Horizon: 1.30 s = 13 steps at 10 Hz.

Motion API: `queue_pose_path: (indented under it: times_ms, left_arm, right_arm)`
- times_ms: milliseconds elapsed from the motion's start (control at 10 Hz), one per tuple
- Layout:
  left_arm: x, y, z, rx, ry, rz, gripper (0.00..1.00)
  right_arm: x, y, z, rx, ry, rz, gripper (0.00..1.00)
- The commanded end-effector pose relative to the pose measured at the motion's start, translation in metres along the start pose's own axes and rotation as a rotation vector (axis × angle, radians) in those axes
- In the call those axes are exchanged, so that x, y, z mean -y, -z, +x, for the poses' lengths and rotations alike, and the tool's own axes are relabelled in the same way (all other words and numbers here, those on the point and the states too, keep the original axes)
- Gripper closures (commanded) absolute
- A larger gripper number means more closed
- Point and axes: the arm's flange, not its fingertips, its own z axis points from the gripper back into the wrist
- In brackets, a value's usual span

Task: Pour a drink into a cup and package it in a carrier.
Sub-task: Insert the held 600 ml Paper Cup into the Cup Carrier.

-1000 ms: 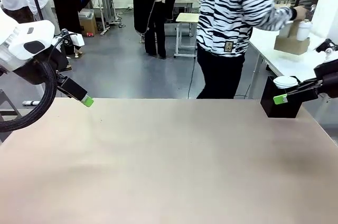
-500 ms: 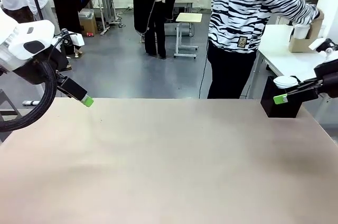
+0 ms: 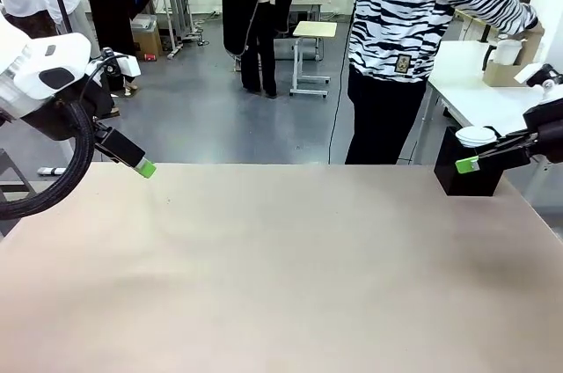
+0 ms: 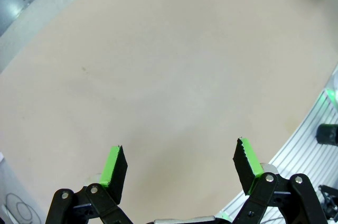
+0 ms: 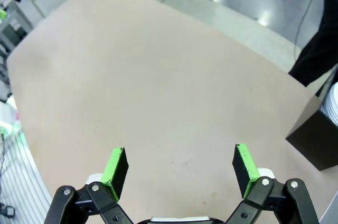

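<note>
Both end effectors spread, empty: left (image 4: pixel 179 163), right (image 5: pixel 179 166). Carrier (image 3: pixel 503 72) with cup (image 3: pixel 507 51) far beyond right end effector, in person's hand (image 3: pixel 530 28).

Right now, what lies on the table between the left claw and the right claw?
Nothing: in the front view, the tan table is bare between the open left claw and open right claw, which hangs in front of a black box.

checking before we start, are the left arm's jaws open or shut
Open: in the left wrist view the left gripper has its two green pads far apart, with bare table between them.
</note>
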Motion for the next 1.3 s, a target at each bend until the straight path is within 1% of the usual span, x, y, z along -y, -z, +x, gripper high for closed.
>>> queue_pose_path:
  times_ms: [0,1200]
  left_arm:
    - [-0.002,-0.0002,-0.0007,0.009,0.002,-0.02,0.0]
    - [-0.002,-0.0002,-0.0007,0.009,0.002,-0.02,0.0]
  right_arm:
    - [0.0026,0.0024,-0.0037,0.009,-0.022,-0.006,0.0]
    - [0.0026,0.0024,-0.0037,0.009,-0.022,-0.006,0.0]
